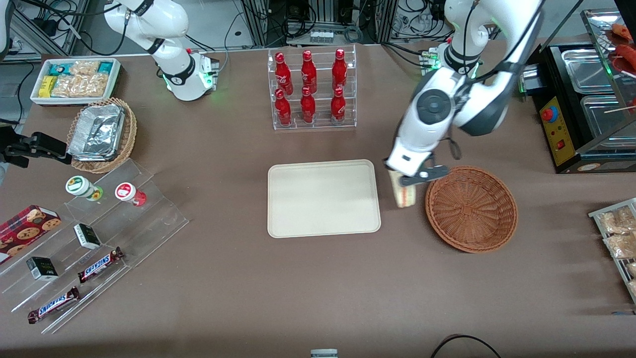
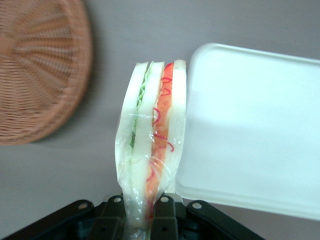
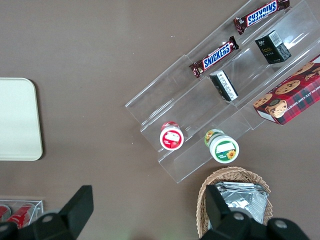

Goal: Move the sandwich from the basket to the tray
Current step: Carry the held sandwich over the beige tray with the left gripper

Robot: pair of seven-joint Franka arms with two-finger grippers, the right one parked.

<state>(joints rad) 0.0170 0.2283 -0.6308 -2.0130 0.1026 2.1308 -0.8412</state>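
gripper: left arm's black two-finger gripper, clamped on the sandwich, raised over the brown table in the gap between tray and basket.
fingers: black fingers pressed against the wedge's two flat bread faces at one end; tips visible at the bottom of the wrist view.
sandwich: small triangular wedge of pale bread in clear film, red and light-green filling layers along its edge; held edge-on, hanging out from the closed jaws, clear of both tray and basket; in the front view partly covered by the gripper.
tray: flat cream-beige rectangular tray with rounded corners and low rim, just beside the sandwich, toward the parked arm's end.
basket: round shallow reddish-brown woven wicker bowl, just beside the sandwich, toward the working arm's end.
hard to make out: whether the wedge overlaps the tray's rim; wrist view shows them edge to edge.
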